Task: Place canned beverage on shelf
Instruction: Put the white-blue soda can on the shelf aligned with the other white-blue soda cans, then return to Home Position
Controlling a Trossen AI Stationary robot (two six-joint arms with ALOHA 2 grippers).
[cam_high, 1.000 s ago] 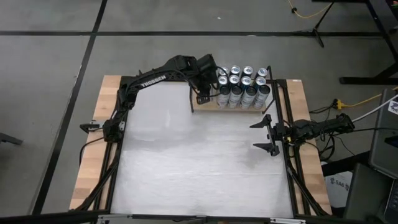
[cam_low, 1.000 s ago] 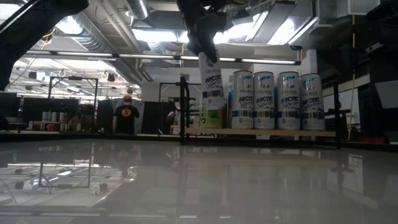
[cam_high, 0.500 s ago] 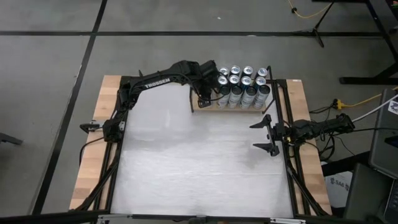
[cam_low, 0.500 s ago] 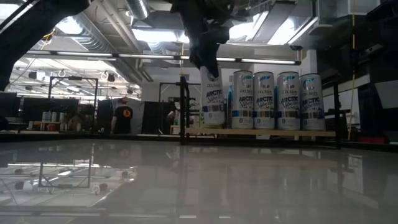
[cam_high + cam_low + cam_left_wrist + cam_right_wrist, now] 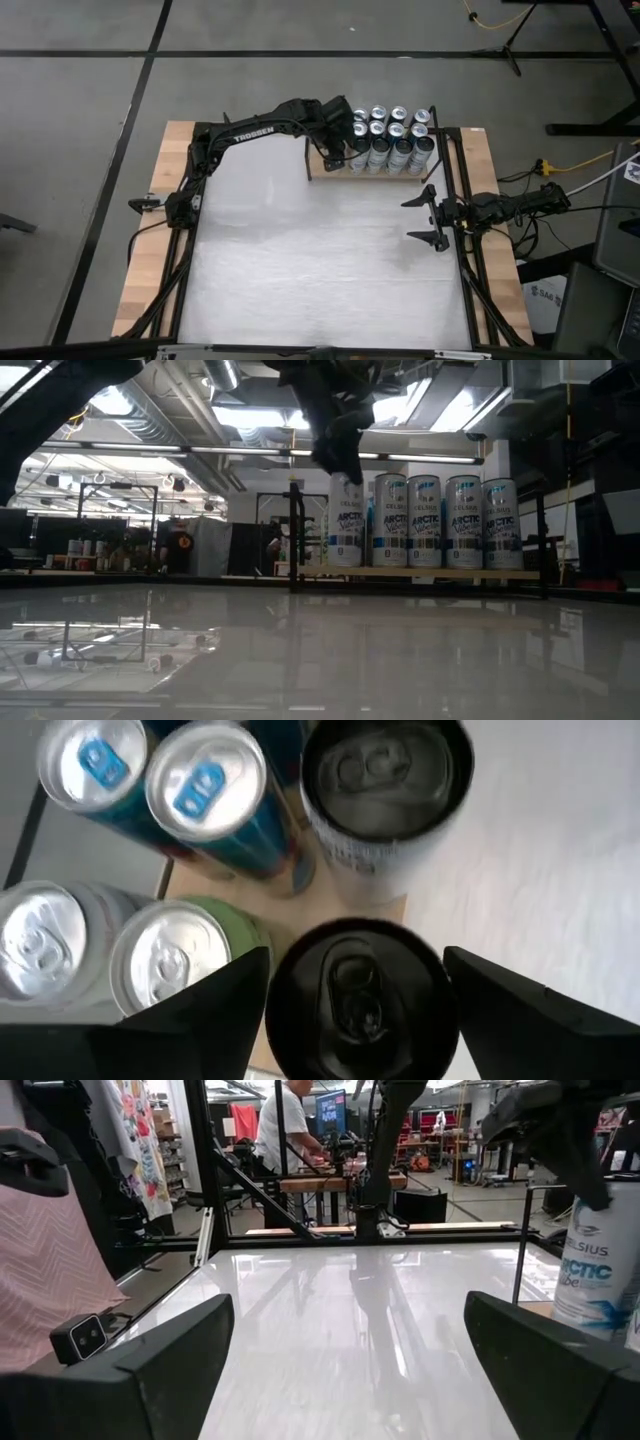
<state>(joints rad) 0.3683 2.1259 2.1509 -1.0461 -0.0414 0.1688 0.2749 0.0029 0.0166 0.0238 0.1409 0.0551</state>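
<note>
Can on the shelf, release under way

The can stands upright on the shelf at its left end; the left gripper has its fingers apart around the top. Only withdrawal seems left.

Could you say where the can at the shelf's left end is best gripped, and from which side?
Its upper wall, from above: the can stands upright, with neighbours close beside it. The left gripper hangs over it; the right gripper waits aside.
</note>
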